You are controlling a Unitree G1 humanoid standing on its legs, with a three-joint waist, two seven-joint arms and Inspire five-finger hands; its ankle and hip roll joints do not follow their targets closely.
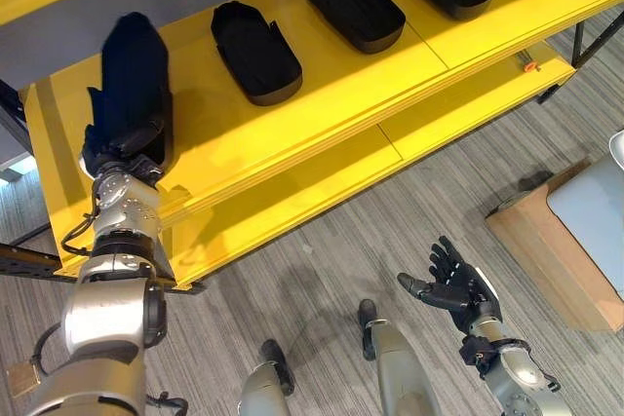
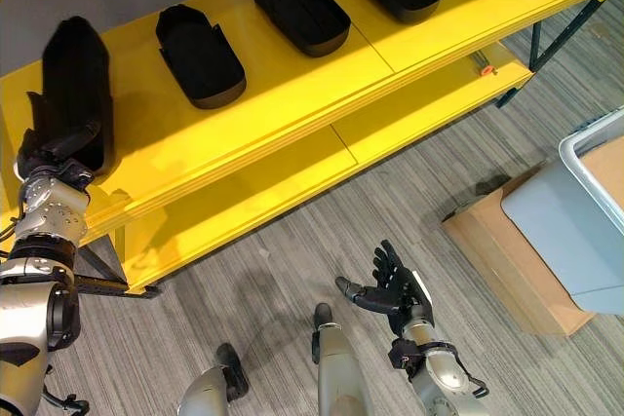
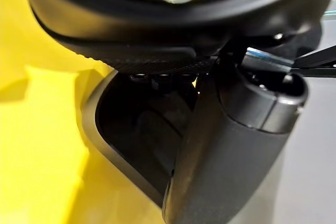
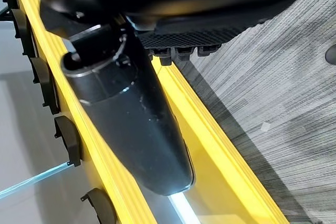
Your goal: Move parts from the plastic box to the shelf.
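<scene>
Nearest you, low on the right, the right hand (image 1: 456, 284) hangs over the grey floor (image 1: 322, 260) with its fingers spread and loose, holding nothing. To its right, a cardboard box (image 1: 551, 260) sits on the floor with the pale plastic box (image 2: 597, 209) beside it, the source of the parts.

Further out on the left, your left hand (image 1: 122, 148) is raised at the front left corner of the yellow shelf (image 1: 341, 85). It grips the near end of a black tray-shaped part (image 1: 132, 70), thumb and fingers spread wide around that end, as the left wrist view suggests. The part is still held tilted up above the top board, not yet lying on it.

Beyond it, a row of matching black parts (image 1: 255, 51) runs along the shelf to the right, each angled alike and evenly spaced.

To finish this placement well, make sure the part rests flat and matches the row's angle and spacing. Then release gently and draw the hand straight back, so it does not drag the part toward the shelf edge.
</scene>
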